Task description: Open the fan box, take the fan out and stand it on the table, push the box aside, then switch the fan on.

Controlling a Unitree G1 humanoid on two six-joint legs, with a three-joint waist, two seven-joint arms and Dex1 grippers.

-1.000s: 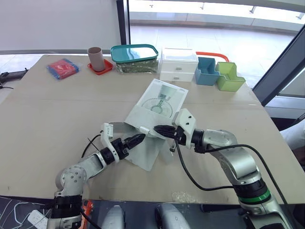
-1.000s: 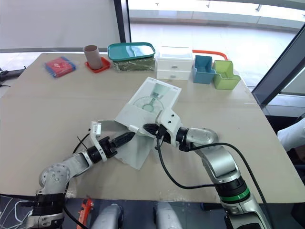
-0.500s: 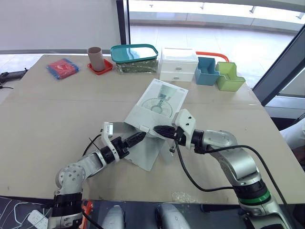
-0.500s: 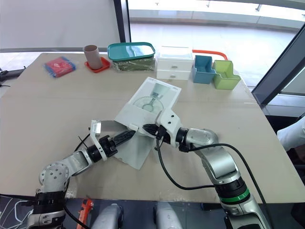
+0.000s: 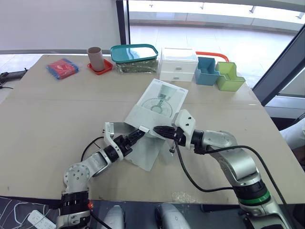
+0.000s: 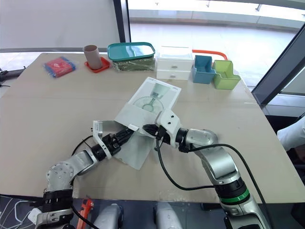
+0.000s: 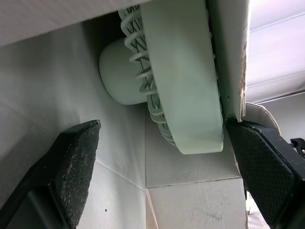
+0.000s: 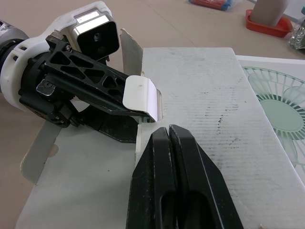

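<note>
The white fan box [image 5: 159,102], with a fan pictured on its top, lies flat in the middle of the table with its near end open and the flaps spread. My left gripper [image 5: 137,135] reaches into that open end and is open. In the left wrist view its fingers [image 7: 76,157] stand on either side of the pale green fan [image 7: 181,86], which lies inside the box. My right gripper [image 5: 157,130] is shut with nothing between its fingers, and its tip [image 8: 169,131] rests at the near edge of the box top [image 8: 214,95], just behind a white tab [image 8: 140,95].
Along the far edge stand a red packet [image 5: 63,68], a cup on a red coaster [image 5: 95,58], a teal-lidded container [image 5: 135,55], a white drawer unit [image 5: 179,64], and blue [image 5: 208,71] and green [image 5: 229,76] bins. The table's front edge runs close behind both arms.
My left gripper has moved forward and to the right, from the box's front flap into its open end. The right gripper has stayed where it was.
</note>
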